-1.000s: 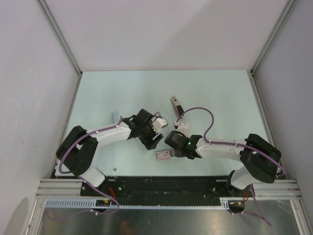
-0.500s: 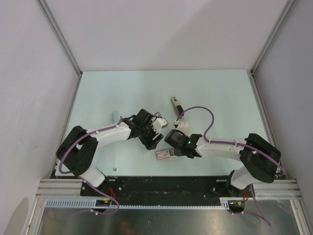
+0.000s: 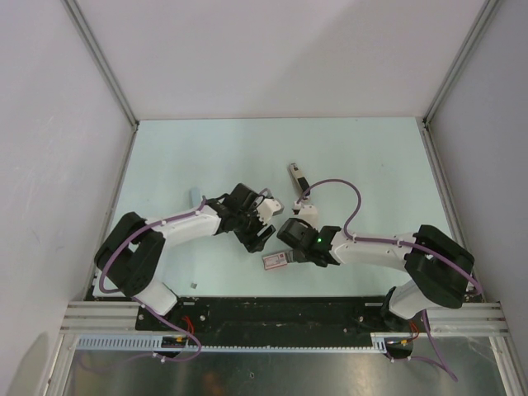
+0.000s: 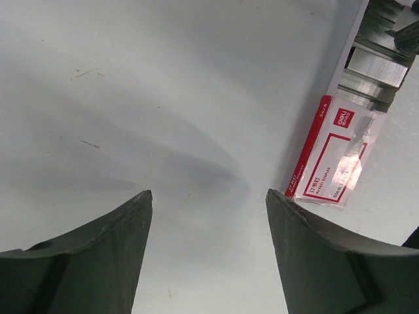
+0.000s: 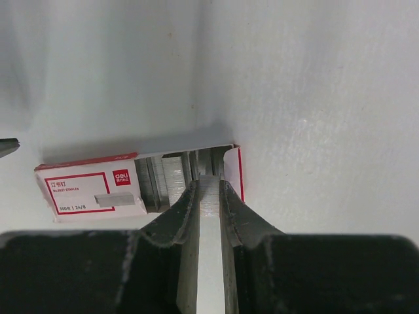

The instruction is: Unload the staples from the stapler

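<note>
Staples (image 5: 209, 229), one silvery strip, are pinched in the right pincer (image 5: 209, 185), jaws nearly closed on them, right at the open end of the red-and-white box (image 5: 91, 190). Since a second ago that pincer has crept a touch leftward over the box, and the box hasn't budged. The stapler (image 3: 295, 176) lies alone on the desk (image 3: 181, 157), beyond the box and well apart from it. The left pincer (image 4: 204, 196) hovers wide open and empty near the box, unmoved. From above, the right arm hides the box's open end; both wrist views show staples.
</note>
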Tool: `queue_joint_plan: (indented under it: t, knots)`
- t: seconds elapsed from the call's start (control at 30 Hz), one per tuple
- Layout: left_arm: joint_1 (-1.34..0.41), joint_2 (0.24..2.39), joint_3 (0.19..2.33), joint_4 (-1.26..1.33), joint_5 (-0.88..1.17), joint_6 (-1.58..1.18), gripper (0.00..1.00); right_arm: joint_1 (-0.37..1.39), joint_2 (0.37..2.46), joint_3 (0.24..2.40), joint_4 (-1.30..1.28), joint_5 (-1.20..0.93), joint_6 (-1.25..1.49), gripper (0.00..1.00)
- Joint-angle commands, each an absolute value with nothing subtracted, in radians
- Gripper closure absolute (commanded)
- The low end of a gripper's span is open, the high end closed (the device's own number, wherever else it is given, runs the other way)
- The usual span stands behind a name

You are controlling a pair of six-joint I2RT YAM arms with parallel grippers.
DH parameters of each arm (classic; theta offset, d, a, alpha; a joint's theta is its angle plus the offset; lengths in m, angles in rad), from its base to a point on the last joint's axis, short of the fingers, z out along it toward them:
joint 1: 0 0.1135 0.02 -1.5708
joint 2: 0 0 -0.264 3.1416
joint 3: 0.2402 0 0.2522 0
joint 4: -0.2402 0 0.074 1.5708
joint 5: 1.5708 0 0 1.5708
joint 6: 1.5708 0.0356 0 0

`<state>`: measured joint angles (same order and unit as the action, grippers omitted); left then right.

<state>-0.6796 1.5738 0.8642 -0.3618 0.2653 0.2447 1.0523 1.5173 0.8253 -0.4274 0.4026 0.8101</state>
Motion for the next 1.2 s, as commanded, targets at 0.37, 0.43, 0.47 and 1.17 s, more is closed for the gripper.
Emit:
queue_joint_plan:
  t: [0.37, 0.43, 0.47, 1.17]
  knots:
    - [-0.666, 1.511, 0.865, -0.365, 0.281, 0.264, 0.25, 1.05, 1.553, 0.857, -0.409, 0.437, 0.796, 0.89]
    - [-0.665, 1.51, 0.863, -0.365, 0.281, 0.263, 0.25, 1.051, 1.553, 0.857, -0.409, 0.44, 0.796, 0.86]
    - [-0.665, 1.51, 0.862, -0.366, 0.281, 0.263, 0.25, 1.051, 1.553, 0.857, -0.409, 0.439, 0.795, 0.85]
    - [-0.665, 1.503, 0.874, -0.383, 0.279, 0.278, 0.25, 1.058, 1.403, 0.875, -0.439, 0.431, 0.801, 0.68]
